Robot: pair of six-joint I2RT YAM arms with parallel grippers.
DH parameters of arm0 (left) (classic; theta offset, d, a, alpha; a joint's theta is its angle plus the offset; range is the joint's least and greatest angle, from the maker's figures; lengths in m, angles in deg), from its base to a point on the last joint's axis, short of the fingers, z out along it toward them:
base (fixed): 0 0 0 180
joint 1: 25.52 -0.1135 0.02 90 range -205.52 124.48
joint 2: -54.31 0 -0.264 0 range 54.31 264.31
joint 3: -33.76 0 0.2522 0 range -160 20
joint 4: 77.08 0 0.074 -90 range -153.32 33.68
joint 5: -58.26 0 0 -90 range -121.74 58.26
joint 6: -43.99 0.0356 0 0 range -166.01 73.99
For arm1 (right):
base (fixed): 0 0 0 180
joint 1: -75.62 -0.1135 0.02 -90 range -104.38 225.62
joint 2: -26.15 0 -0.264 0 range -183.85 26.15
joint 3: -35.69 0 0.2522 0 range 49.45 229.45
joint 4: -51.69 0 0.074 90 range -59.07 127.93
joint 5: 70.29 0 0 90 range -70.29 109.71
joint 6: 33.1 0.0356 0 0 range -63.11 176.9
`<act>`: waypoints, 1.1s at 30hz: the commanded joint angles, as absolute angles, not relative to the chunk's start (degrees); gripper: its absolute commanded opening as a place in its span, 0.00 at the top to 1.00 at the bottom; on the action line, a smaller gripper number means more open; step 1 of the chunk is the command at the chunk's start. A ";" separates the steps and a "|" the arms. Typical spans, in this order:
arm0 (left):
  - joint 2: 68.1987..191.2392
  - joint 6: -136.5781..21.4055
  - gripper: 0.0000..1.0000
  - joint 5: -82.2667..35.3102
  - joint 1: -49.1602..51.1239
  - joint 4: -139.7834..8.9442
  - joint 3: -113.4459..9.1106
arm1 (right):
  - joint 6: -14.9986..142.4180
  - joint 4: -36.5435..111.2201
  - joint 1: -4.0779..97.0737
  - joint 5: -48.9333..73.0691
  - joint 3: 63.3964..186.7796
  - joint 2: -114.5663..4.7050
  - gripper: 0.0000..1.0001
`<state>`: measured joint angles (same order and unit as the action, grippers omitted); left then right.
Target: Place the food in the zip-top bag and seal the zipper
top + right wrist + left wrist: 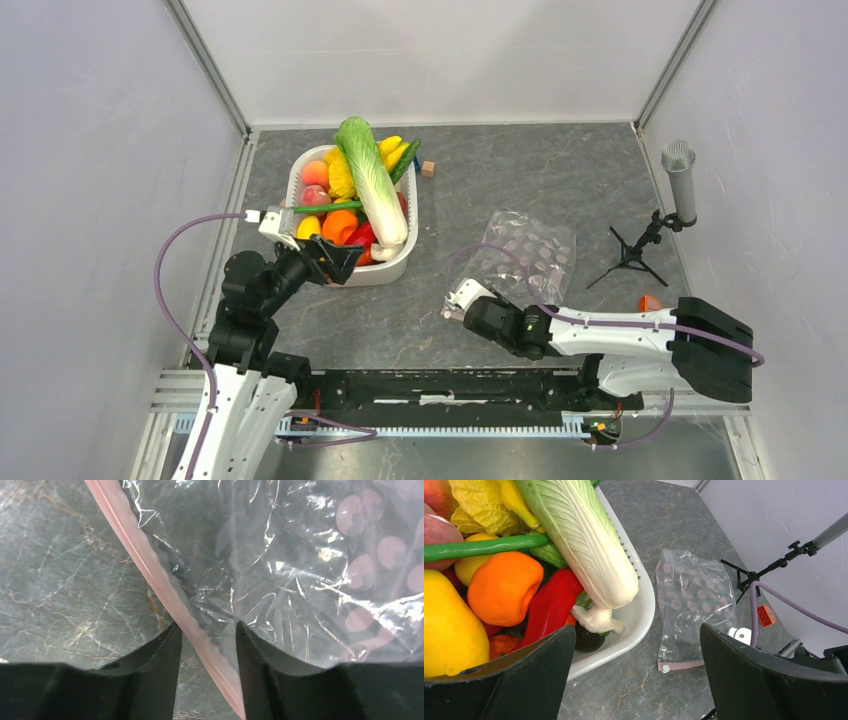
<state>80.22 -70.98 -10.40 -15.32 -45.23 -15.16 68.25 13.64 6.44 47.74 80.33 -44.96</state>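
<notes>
The food lies heaped in a white tub [412,215]: a napa cabbage [372,185], bananas [393,150], an orange fruit [338,226] and a red pepper [551,605]. My left gripper [340,262] is wide open and empty at the tub's near corner, its left finger over the rim [644,615]. The zip-top bag [528,250] lies flat and empty to the right of the tub. My right gripper [458,298] is at the bag's near-left corner. Its fingers are apart and straddle the pink zipper [150,565] without pinching it.
A microphone [680,180] on a small tripod [630,258] stands to the right of the bag. A small wooden block [428,168] lies to the right of the tub, by its back-right corner. An orange brick [650,302] lies near the right arm. Grey walls enclose the table on three sides.
</notes>
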 commanded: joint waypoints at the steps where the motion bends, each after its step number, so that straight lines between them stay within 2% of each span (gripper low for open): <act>1: 79.84 -71.92 0.00 -9.34 -15.50 -46.02 -15.54 | 69.22 16.79 6.10 55.56 82.29 -44.55 0.62; 3: 79.72 -72.02 0.00 -9.59 -15.50 -45.91 -15.50 | 68.41 18.27 6.09 56.55 82.25 -42.87 0.79; 4: 79.74 -72.08 0.00 -9.68 -15.50 -45.91 -15.40 | 67.87 19.49 6.10 56.63 82.07 -41.78 0.90; 7: 80.03 -72.13 0.00 -9.60 -15.50 -46.08 -15.41 | 67.16 23.50 6.10 55.61 81.07 -38.74 0.92; 9: 80.25 -72.15 0.00 -9.42 -15.50 -46.18 -15.36 | 66.87 25.66 6.11 55.13 80.64 -37.45 1.00; 11: 80.47 -72.29 0.00 -8.95 -15.50 -46.18 -15.32 | 66.76 27.55 6.10 55.51 80.05 -36.74 1.00; 12: 80.58 -72.24 0.00 -8.69 -15.50 -46.19 -15.33 | 66.71 26.94 6.11 56.07 80.24 -36.84 0.98; 14: 80.61 -72.30 0.00 -8.44 -15.50 -46.00 -15.33 | 69.39 22.56 6.13 59.98 81.87 -38.05 0.68; 15: 80.61 -72.43 0.00 -8.44 -15.50 -46.00 -15.25 | 70.61 20.09 6.18 62.00 82.37 -38.41 0.61; 17: 80.69 -72.41 0.00 -8.54 -15.50 -46.08 -15.24 | 74.03 15.44 6.19 64.14 82.85 -38.90 0.42; 20: 80.78 -72.71 0.00 -8.56 -15.50 -46.51 -14.93 | 79.37 10.67 6.29 63.70 82.32 -38.26 0.23; 26: 81.44 -73.46 0.00 -7.42 -15.54 -47.85 -14.53 | 84.56 7.86 7.28 64.20 78.70 -38.77 0.12; 33: 81.27 -72.97 0.00 -7.21 -15.50 -47.35 -14.79 | 79.56 14.28 14.28 61.38 76.23 -37.79 0.21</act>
<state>81.36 -71.04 -8.67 -15.32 -45.49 -14.52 80.75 10.67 12.10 61.34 76.92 -38.64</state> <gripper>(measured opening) 0.994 0.800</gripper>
